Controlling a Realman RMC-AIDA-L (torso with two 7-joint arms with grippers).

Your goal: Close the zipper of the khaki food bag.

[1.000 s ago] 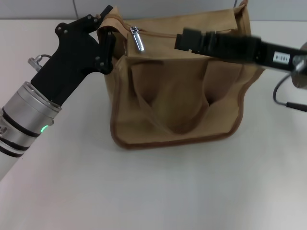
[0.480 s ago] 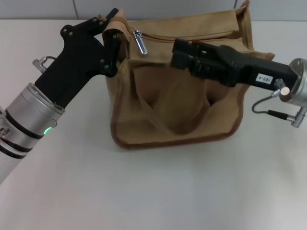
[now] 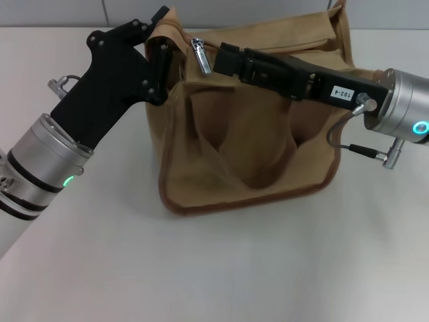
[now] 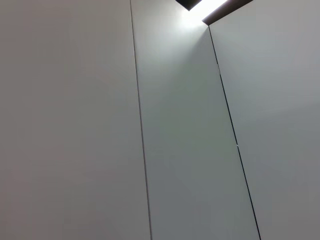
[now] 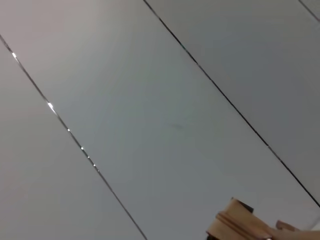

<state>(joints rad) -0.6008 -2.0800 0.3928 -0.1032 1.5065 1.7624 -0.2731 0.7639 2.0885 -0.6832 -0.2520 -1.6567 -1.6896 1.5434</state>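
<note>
The khaki food bag (image 3: pixel 255 141) stands on the white table, its front handle hanging down the front panel. Along its top runs the zipper, whose silver slider and pull tab (image 3: pixel 200 56) hang near the bag's left end. My left gripper (image 3: pixel 161 39) is at the bag's upper left corner, shut on the fabric there. My right gripper (image 3: pixel 225 58) reaches in from the right across the top of the bag, its tip just right of the pull tab. A corner of the bag (image 5: pixel 235 225) shows in the right wrist view.
The white table (image 3: pixel 221 268) spreads in front of the bag and to both sides. A grey panelled wall (image 4: pixel 175 125) fills the left wrist view and most of the right wrist view. A thin cable (image 3: pixel 355 149) hangs off the right wrist.
My right gripper has moved left along the bag's top, ending close to the pull tab. The left gripper has held the bag's corner and shifted slightly right.
</note>
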